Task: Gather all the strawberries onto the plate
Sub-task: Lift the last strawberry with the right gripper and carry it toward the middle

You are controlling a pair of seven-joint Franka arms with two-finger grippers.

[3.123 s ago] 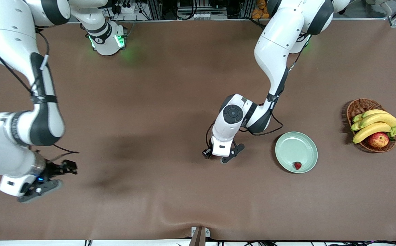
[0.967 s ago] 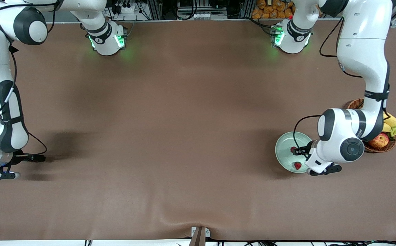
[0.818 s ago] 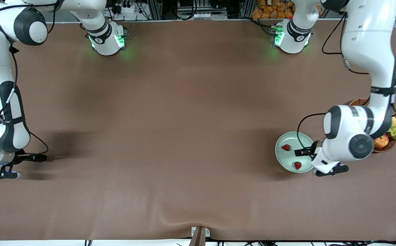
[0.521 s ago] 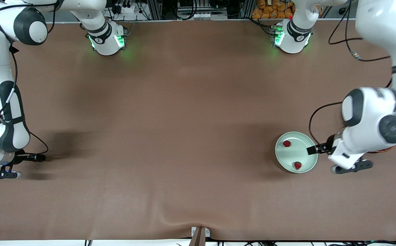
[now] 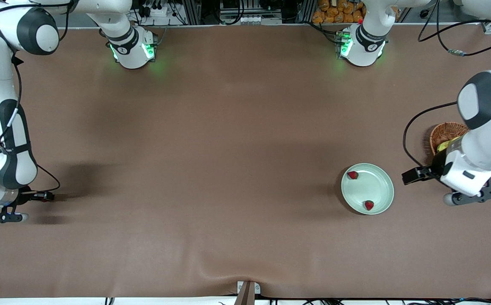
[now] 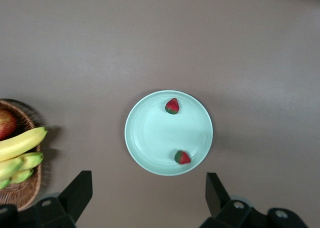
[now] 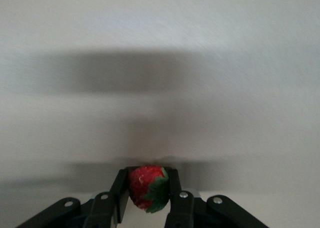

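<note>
So the left gripper (image 5: 451, 187) has pulled away from the plate (image 5: 379, 178) now. A second ago it was right over the dish with a berry between its fingers; now it's up over the bare desk (image 5: 228, 148) between the plate and the wicker basket (image 5: 444, 133), fingers spread wide with nothing in them. The left wrist view shows both fingertips well apart with the plate sitting between them farther off.

Two strawberries are in the plate. One strawberry (image 5: 352, 175) sits by the rim on the side farther from the front camera, and that's the new one, since three seconds back only a single berry was in there. The other strawberry (image 5: 369, 205) is by the rim nearer the camera and hasn't budged. They're well apart from each other.

The basket with the bananas (image 6: 20, 143) and apple (image 6: 6, 123) is mostly covered by the left arm in the front view, toward the left arm's end of the desk.

Over at the right arm's end, the right gripper (image 5: 4, 207) is down low at the desk. Its fingers have closed in and are now clamped on the third strawberry (image 7: 147, 187), which you can see squeezed between the two fingers in the right wrist view, green cap showing.
</note>
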